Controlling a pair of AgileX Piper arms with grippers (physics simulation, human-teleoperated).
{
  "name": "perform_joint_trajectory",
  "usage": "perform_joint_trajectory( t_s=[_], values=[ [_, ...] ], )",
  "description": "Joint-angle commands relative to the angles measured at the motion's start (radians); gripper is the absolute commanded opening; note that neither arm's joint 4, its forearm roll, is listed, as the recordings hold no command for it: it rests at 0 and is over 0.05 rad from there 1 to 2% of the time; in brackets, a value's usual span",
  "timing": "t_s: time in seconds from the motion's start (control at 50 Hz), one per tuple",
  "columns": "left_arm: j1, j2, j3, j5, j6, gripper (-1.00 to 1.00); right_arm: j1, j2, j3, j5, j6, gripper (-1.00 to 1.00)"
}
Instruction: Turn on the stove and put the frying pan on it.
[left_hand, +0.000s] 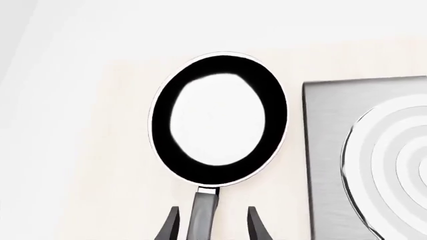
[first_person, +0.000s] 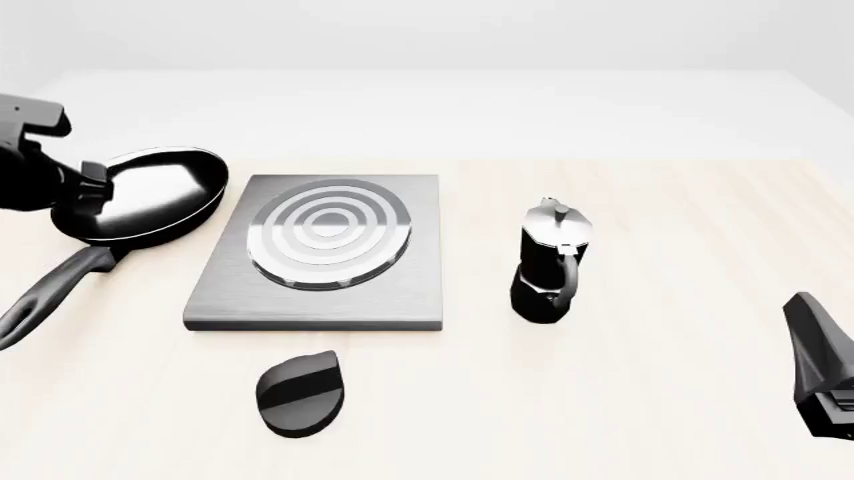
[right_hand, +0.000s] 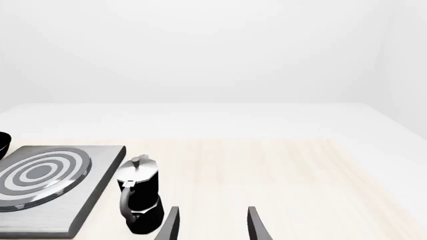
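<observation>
Left wrist view had the frying pan (left_hand: 219, 120) straight ahead of the left end effector (left_hand: 213, 222), its handle (left_hand: 203, 212) running back between the two fingers. The fingers sat apart on either side of the handle with a visible gap on both sides, so it looked open and not clamped on anything. The stove (left_hand: 327, 150) was just off to one side of the pan, with its ringed burner (left_hand: 393, 165) partly in view.

From the front camera the pan (first_person: 144, 198) was lying on the tabletop (first_person: 641, 400) right beside the stove plate (first_person: 320, 250), on the far-left side near the left arm (first_person: 34, 165); I couldn't make out the left fingers there. The black knob (first_person: 303, 393) sat on its own just in front of the stove, well away from both end effectors.

Right end effector (right_hand: 212, 222) was open too, nothing between the fingers, just bare tabletop. The moka pot (right_hand: 138, 195) stood upright just beside and ahead of it, with the stove (right_hand: 50, 185) to the left of that. In the front view, only part of the right arm (first_person: 825, 360) showed, at the edge.
</observation>
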Motion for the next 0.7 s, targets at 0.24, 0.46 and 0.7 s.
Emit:
perform_joint_trajectory(
  t_s=[0.24,0.46,0.7],
  values=[
    [0.016,0.066,0.053,-0.067,0.016,1.0,0.0,0.0,0.0,0.0,0.0,1.0],
    [0.024,0.121,0.074,-0.116,0.02,1.0,0.0,0.0,0.0,0.0,0.0,1.0],
    [0.047,0.178,0.077,-0.156,0.049,1.0,0.0,0.0,0.0,0.0,0.0,1.0]
  ],
)
